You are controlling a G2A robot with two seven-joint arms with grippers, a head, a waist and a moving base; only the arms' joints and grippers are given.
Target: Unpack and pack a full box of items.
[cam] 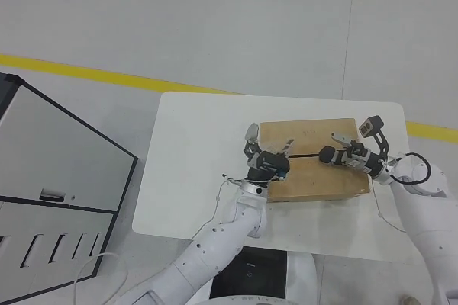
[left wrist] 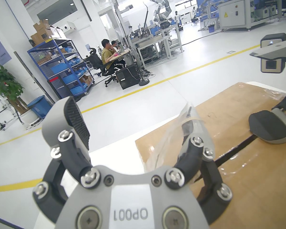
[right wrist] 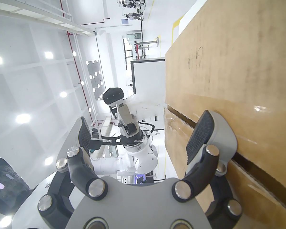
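A closed cardboard box (cam: 320,164) lies on the white table (cam: 191,168), with a dark seam (left wrist: 238,148) running along its top between the two flaps. My left gripper (cam: 269,142) is open at the box's left end; a loose piece of clear tape (left wrist: 183,122) clings around one of its fingers (left wrist: 193,144). My right gripper (cam: 338,148) is open over the middle of the lid, and one finger (right wrist: 205,129) rests on the cardboard beside the seam (right wrist: 181,117). In the right wrist view the left gripper (right wrist: 124,113) shows farther off with the clear tape (right wrist: 145,106) at it.
The box (left wrist: 247,191) covers part of the table's right half; bare white table lies to its left and front. A grey cabinet (cam: 46,160) stands on the floor left of the table. A yellow floor line (cam: 99,74) runs behind.
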